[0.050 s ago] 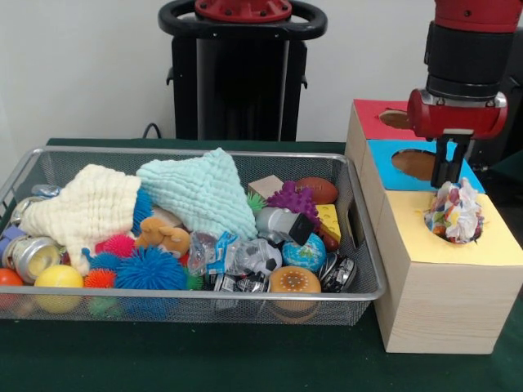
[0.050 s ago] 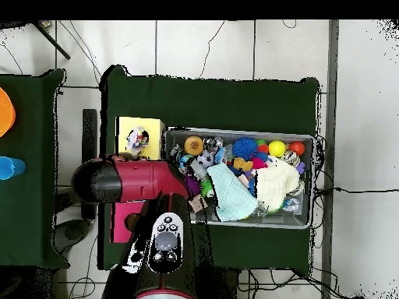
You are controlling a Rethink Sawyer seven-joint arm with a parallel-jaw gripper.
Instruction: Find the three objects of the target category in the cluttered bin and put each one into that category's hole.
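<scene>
Front view: the tool point(image 1: 449, 181) hangs over the blue box, behind the yellow hole point(image 1: 454, 222) at right of frame, with a crumpled multicoloured wad point(image 1: 454, 211) sitting in the hole's mouth and touching the tool's tips; whether the tool grips it or has let go I cannot tell. So the wad lies to the front of the tool, not directly below it. The overhead view shows the wad point(image 2: 138, 139) on the yellow box top but the arm point(image 2: 128, 181) hides the tool; only the front view shows the tool and the bin point(image 1: 188, 306) clutter in depth.

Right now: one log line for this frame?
gripper: over blue box, behind yellow hole, state unclear | multicolored crumpled object: sitting in yellow hole of sorting box | wire bin: cluttered
</scene>
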